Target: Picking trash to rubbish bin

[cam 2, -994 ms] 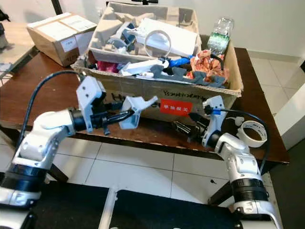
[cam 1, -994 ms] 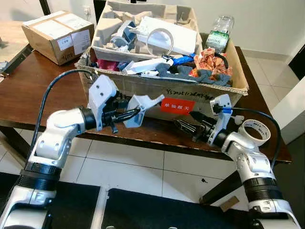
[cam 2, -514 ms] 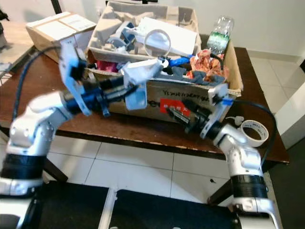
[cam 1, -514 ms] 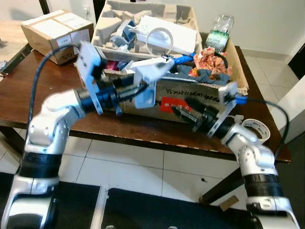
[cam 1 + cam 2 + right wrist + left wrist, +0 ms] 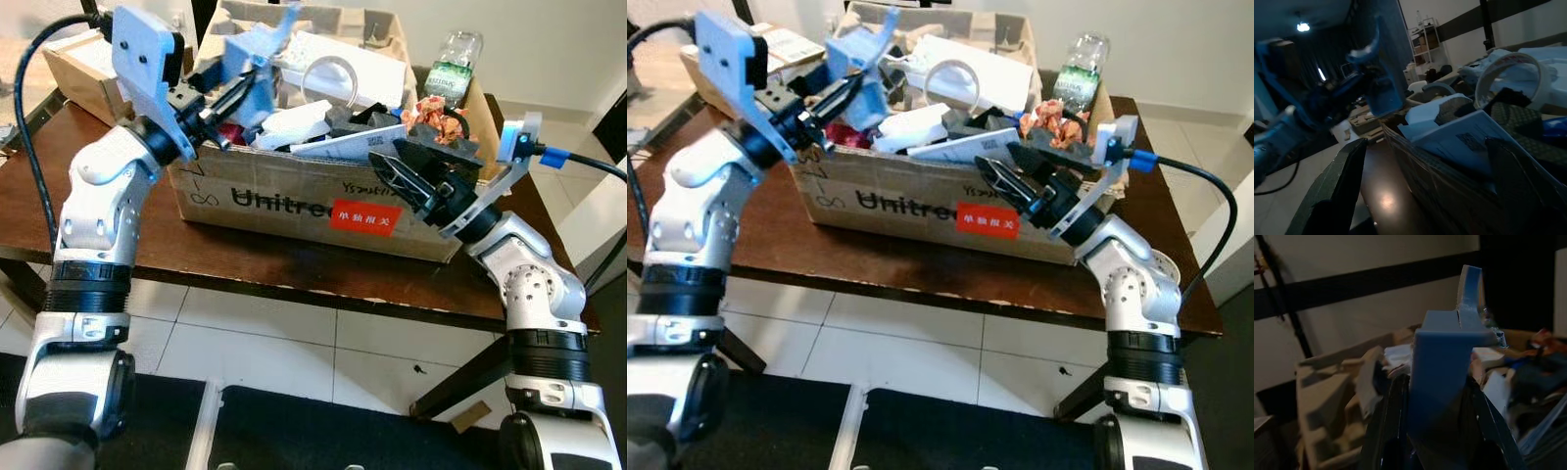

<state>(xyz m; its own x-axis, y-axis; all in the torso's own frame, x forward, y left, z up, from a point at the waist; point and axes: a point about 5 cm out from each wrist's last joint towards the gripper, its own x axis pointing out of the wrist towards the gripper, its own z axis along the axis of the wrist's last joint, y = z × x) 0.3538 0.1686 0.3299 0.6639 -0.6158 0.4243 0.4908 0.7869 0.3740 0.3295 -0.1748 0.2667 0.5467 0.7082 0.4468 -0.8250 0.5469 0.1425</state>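
While left end effector point(image 5: 238, 90) grips foam piece point(image 5: 1442, 367) (wrist close-up).

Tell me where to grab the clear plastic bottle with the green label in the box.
Grip the clear plastic bottle with the green label around its upper body, coming from above and the robot's right: it stands upright inside the brown cardboard box, at its back right corner, with crumpled paper in front of its lower part.

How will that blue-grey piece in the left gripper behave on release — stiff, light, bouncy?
The blue-grey piece looks like a moulded, angular form that holds its shape between the left gripper's fingers, so probably stiff. It seems thin-walled, hence likely light. Dropped on the heaped cardboard box, it may slide off.
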